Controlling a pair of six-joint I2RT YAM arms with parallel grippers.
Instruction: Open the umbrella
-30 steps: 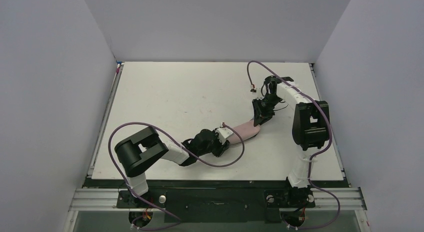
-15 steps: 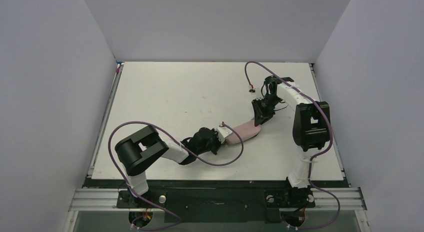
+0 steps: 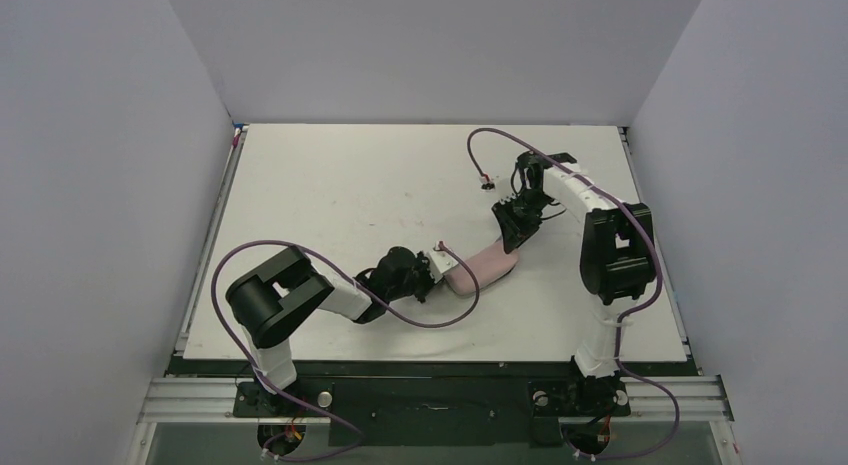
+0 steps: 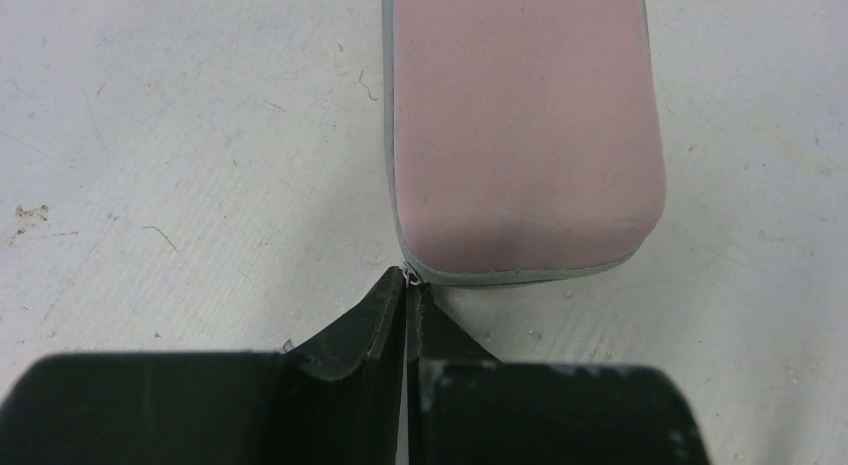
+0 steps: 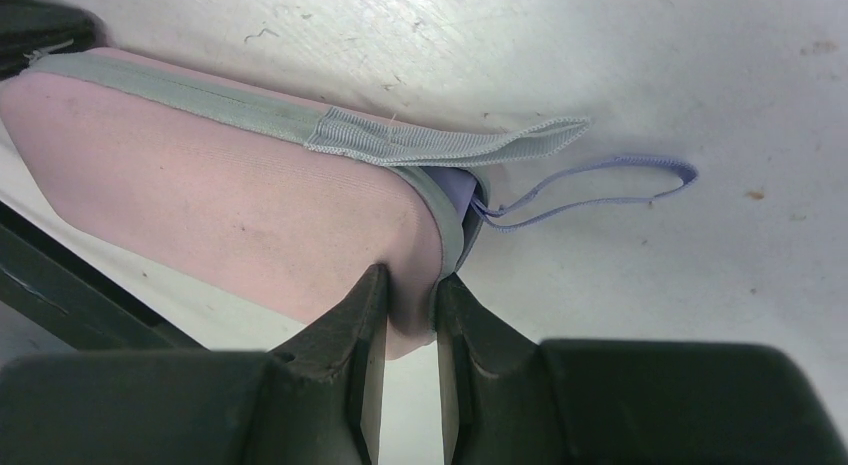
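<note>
The left end effector (image 4: 408, 285) is fully closed, tips pinching a tiny zipper pull at the pink case's (image 4: 520, 125) rounded, grey-edged corner. The right end effector (image 5: 408, 295) narrowly grips the case's opposite end, where the umbrella's lavender strap (image 5: 600, 190) protrudes just beyond its tips onto the scuffed white counter (image 5: 700, 75).

Left arm (image 3: 300, 300) lies low over the table (image 3: 330, 185), reaching from the near-left edge toward the middle, elbow bent near its base. Left gripper (image 4: 408, 285) jaws pressed fully together, tips meeting at a point, pinching a tiny white bit at the near end of the pink case (image 4: 525, 125). Right arm (image 3: 610, 255) rises at the near-right edge, forearm folded back toward the far side, wrist angled down and left. Right gripper (image 5: 410, 295) jaws narrow, clamped on the edge of the case's far end.
</note>
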